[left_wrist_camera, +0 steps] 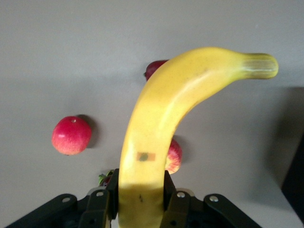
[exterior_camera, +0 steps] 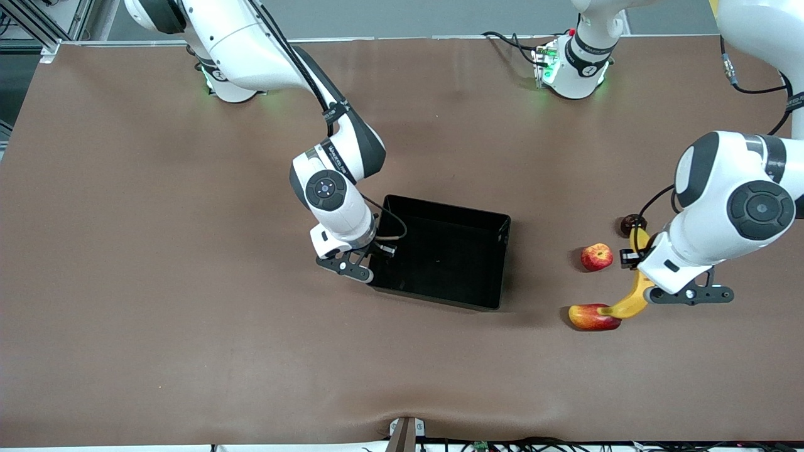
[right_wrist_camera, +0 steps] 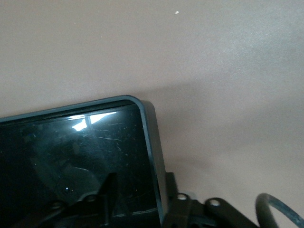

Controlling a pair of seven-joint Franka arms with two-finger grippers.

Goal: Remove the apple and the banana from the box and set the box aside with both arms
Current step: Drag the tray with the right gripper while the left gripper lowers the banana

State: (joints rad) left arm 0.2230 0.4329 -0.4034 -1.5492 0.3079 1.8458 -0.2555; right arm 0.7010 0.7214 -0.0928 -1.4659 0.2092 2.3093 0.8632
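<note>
Front view, centre of the frame: the shallow rectangular glossy black plastic box (exterior_camera: 446, 260) sits empty on the brown desk (exterior_camera: 157, 251). The right gripper (exterior_camera: 372, 256) straddles the box wall at the right arm's end, one finger inside and one outside, as the right wrist view shows near its lower edge; whether it has clamped the wall I cannot tell. That thin, stiff, slick rim looks light, so a pinch low on the wall from both ends should keep it from twisting.

At the right of the frame, the left gripper (exterior_camera: 653, 276) is clenched on the long curved yellow banana (exterior_camera: 631, 301), gripping around its middle. It looks soft-skinned and easily bruised. The small red-and-yellow apple (exterior_camera: 597, 257) lies on the desk just beside it, with an elongated red-yellow fruit (exterior_camera: 592, 317) lower in the frame.
</note>
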